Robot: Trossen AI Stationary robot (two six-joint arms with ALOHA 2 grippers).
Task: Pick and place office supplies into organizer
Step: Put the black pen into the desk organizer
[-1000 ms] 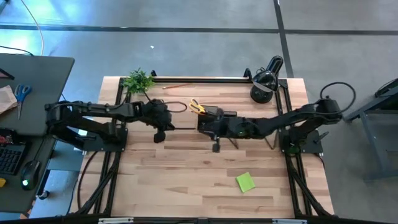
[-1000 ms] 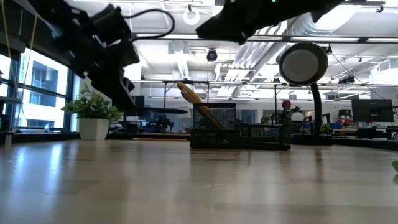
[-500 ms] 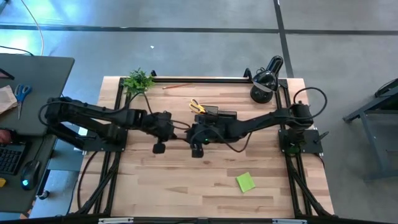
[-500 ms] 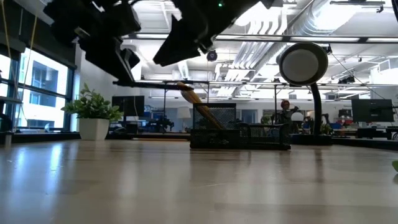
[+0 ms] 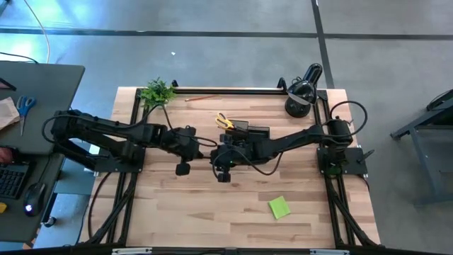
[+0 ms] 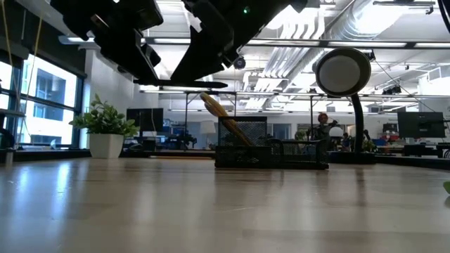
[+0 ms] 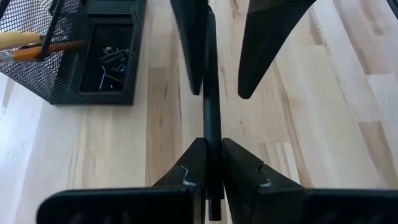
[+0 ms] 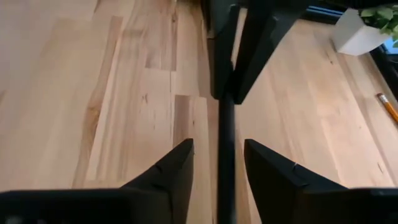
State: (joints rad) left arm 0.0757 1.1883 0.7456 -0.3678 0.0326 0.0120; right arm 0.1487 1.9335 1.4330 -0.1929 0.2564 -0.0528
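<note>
While both arms meet above the middle of the table (image 5: 212,205), a black pen (image 7: 211,124) hangs level in the air between them, well clear of the wood. The left gripper (image 7: 211,163) is clenched on one end of the pen, its two fingers (image 7: 189,171) pressed against the barrel on either side. The right gripper (image 8: 217,163) faces it from the other end with its jaws spread: the pen runs down the gap between those fingers (image 8: 177,165), apart from both pads in the right wrist view. In the high view the two grippers sit nearly tip to tip, the left gripper (image 5: 190,142) beside the right gripper (image 5: 225,150). Just behind them stands the organizer (image 5: 248,130), a black mesh tray; its taller section holds yellow-handled scissors (image 5: 224,121) and orange pencils (image 7: 37,50), and a lower compartment holds tiny black binder clips (image 7: 112,59). A lime-green sticky-note pad (image 5: 279,207) lies on the near part of the table, well apart from the arms. One more pencil (image 5: 202,98) rests along the far edge, near a small green plant (image 5: 157,91), with a black desk lamp (image 5: 301,88) at the far right corner.
</note>
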